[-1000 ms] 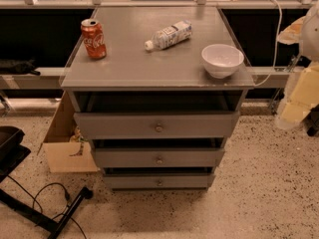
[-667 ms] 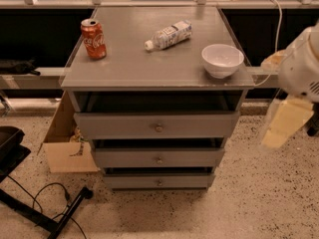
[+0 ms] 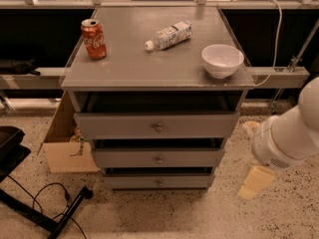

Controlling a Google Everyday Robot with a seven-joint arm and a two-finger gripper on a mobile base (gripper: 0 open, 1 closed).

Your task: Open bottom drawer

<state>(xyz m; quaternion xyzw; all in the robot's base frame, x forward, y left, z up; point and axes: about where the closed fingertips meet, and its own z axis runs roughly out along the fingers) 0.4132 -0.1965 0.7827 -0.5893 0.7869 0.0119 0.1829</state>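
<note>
A speckled stone floor point(image 3: 199, 218) runs under a gray cabinet point(image 3: 149, 71), which stands against a dark railed background. The cabinet has three drawer fronts stacked below an open shelf. To its left a cardboard box point(image 3: 67, 148) leans against its side, and a black stand point(image 3: 30, 213) with a cable lies on the floor. The white robot arm point(image 3: 289, 138) comes in from the right edge, well apart from the cabinet. On the cabinet top are a white bowl point(image 3: 223, 60) near the right front corner, a plastic bottle point(image 3: 168, 35) lying on its side, and a red soda can point(image 3: 93, 39) upright at the left.

The bottom drawer point(image 3: 129, 182) is the lowest and narrowest-looking front, just above the floor (it looks closed, or nearly so). Its small brass knob point(image 3: 159, 183) is in the middle.

The task appears to be in the approach step, with nothing grasped yet. The next move likely calls for carrying the gripper point(image 3: 255, 181) leftward and low to knob height, closing on the knob, then pulling straight outward.

The gripper hangs below the arm at the right, near the floor, roughly level with the bottom drawer but clear of it. It touches nothing and holds nothing, and it is fully open.
</note>
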